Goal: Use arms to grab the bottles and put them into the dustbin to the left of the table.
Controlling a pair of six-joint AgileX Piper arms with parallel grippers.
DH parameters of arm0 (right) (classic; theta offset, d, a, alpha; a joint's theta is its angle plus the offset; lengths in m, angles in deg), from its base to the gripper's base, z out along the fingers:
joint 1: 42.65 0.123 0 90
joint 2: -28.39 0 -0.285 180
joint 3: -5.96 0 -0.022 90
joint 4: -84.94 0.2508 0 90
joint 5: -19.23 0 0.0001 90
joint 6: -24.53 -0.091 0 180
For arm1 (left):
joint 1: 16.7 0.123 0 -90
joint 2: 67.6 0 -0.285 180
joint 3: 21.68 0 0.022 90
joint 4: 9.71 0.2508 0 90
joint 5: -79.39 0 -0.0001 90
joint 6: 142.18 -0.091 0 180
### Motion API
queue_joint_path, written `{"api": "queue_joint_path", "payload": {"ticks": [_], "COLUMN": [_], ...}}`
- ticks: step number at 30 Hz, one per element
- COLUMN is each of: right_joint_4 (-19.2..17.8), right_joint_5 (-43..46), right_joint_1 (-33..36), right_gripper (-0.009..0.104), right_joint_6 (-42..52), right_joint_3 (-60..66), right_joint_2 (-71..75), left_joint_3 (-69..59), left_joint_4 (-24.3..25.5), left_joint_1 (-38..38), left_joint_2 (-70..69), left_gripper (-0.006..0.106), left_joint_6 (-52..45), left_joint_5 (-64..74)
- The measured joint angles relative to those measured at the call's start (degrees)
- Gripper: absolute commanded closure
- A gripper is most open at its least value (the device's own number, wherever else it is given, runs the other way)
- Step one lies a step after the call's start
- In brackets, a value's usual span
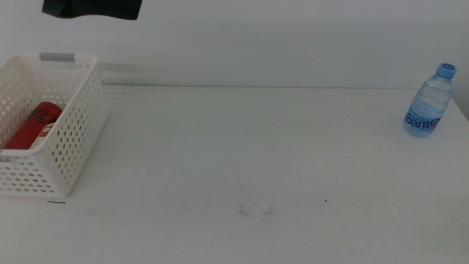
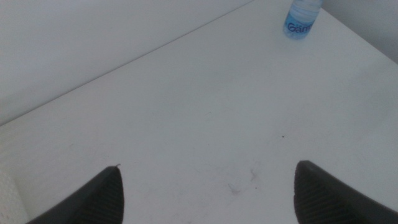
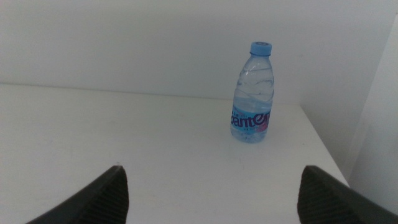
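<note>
White table [image 1: 256,147] holding water bottle [image 1: 429,100] upright at far right corner; red can [image 1: 33,125] lying inside dustbin [image 1: 73,139] at left. Left gripper [image 2: 208,193] and right gripper [image 3: 211,193] both spreading wide, gripping nothing.

the middle view looks forward and down over the whole surface [image 1: 242,147], from well back. each wrist view looks out between its own spread jaws, the left well above that surface, the right lower. all three share the water bottle [image 1: 429,103], far off in the left wrist view, nearer in the right.
</note>
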Motion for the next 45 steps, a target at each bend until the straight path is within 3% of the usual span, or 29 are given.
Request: {"api": "queue_joint_path", "payload": {"ticks": [7, 16, 19, 25, 30, 37, 45], "right_joint_4": [-0.31, 0.00, 0.30, 0.30, 4.01, 13.61, 15.79], "right_joint_5": [12.08, 23.64, 32.67, 58.86, 76.46, 77.29, 69.34], "right_joint_1": [0.00, 0.00, 0.00, 0.00, 0.00, 0.00, 0.00], "right_gripper": [0.004, 0.004, 0.004, 0.004, 0.004, 0.004, 0.004], "right_joint_6": [0.38, -0.92, -1.06, -0.14, 1.67, 4.36, 7.94], "right_joint_3": [0.09, -6.84, -9.81, -10.90, -12.83, -24.75, -40.32], "right_joint_2": [-3.99, -36.56, -48.94, -71.37, -88.09, -103.18, -114.47], "left_joint_3": [0.00, 0.00, 0.00, 0.00, 0.00, 0.00, 0.00], "left_joint_4": [0.77, 1.02, 1.02, 1.02, 1.02, 1.41, 1.41], "left_joint_1": [-0.05, -0.05, -0.05, -0.05, -0.05, -0.05, -0.05], "left_joint_2": [0.00, 0.00, 0.00, 0.00, 0.00, 0.00, 0.00], "left_gripper": [0.007, 0.007, 0.007, 0.007, 0.007, 0.007, 0.007], "left_joint_6": [0.00, 0.00, 0.00, 0.00, 0.00, 0.00, 0.00], "left_joint_5": [0.00, 0.00, -1.31, -4.01, -6.03, -8.36, -8.60]}}
